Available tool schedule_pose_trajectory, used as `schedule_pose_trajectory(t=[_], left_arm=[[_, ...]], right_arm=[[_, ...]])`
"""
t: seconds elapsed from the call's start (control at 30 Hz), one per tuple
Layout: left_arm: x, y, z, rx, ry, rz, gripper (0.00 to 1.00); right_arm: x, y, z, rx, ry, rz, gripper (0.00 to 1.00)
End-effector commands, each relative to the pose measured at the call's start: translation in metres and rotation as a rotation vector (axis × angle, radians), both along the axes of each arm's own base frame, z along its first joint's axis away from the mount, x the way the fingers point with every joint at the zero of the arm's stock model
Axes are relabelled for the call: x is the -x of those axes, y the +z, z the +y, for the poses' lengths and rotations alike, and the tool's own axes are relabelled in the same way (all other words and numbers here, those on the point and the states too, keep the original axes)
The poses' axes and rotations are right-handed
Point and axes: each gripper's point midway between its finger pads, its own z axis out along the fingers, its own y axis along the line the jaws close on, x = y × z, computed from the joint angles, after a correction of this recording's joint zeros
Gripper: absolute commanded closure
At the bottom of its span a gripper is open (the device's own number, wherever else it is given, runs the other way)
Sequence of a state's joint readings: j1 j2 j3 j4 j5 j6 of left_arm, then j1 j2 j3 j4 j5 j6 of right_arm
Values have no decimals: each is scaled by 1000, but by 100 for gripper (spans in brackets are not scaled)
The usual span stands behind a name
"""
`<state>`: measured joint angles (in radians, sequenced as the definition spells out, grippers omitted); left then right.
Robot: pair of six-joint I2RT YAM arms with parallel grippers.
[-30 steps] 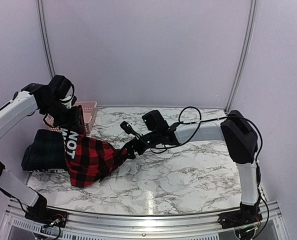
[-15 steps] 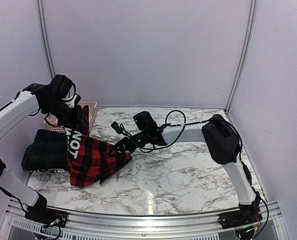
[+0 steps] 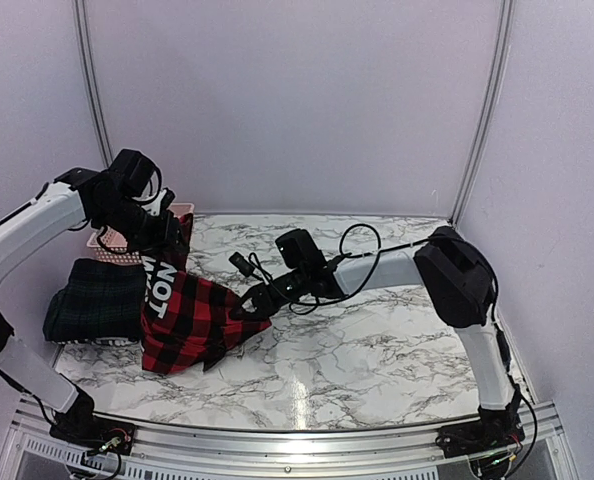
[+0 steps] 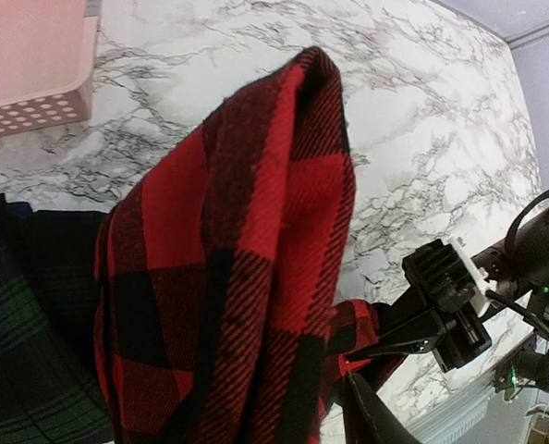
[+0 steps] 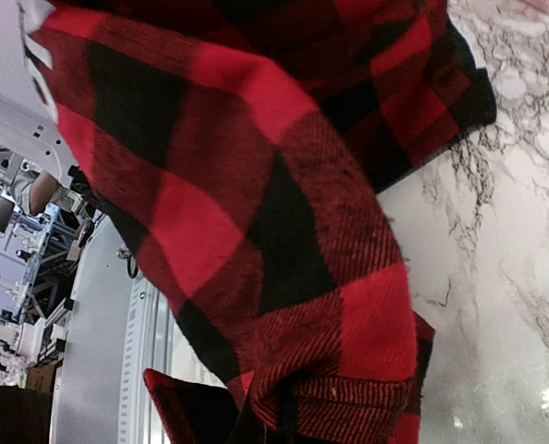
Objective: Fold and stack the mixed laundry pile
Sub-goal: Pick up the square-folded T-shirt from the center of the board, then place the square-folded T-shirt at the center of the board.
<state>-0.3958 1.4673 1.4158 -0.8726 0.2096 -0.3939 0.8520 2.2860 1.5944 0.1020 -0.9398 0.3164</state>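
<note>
honestly, my right wrist view is almost all red-and-black checked shirt (image 5: pixel 256 203), so that arm's fingers are buried in cloth and i can't make them out there. the left wrist view shows one of its own fingers at the bottom edge, beside the same fabric. from above, the left claw (image 3: pixel 165 246) grasps the shirt's lettered edge, held up near the bench's (image 3: pixel 397 340) far left corner, beside the pink basket (image 3: pixel 180 213). the right claw (image 4: pixel 353 350) is clenched on a lower corner of the shirt. a dark green plaid garment (image 3: pixel 95 300) lies at the left edge, its right side under the shirt.
</note>
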Motion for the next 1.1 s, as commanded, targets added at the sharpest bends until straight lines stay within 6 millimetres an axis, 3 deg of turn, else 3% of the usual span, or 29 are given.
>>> schedule_pose_trajectory(t=[0.0,0.23,0.4,0.53,0.67,0.8,0.83,0.9,1.0,1.07], left_arm=[[4,9,-51,86,-93,-14,100],[8,50,-138,264,-188,-79,100],[17,77,-207,434,-276,-120,100],[23,48,-240,565,-294,-69,100],[20,7,-252,678,-275,-43,100],[22,-58,-247,622,-227,52,100],[23,-98,-238,570,-195,110,100],[21,-115,-228,543,-159,134,100],[14,-126,-202,510,-81,130,98],[8,-136,-177,460,-9,136,88]], right_arm=[[-11,85,-20,-91,-77,-235,100],[-31,135,-96,25,-329,-450,100],[-22,182,-155,114,-455,-620,100],[-15,188,-189,235,-496,-672,100],[-13,159,-210,380,-507,-669,100],[-20,115,-204,479,-451,-617,100],[-26,85,-190,522,-394,-572,100],[-30,71,-181,535,-365,-547,100],[-34,67,-168,529,-333,-541,100],[-37,70,-161,518,-320,-551,100]])
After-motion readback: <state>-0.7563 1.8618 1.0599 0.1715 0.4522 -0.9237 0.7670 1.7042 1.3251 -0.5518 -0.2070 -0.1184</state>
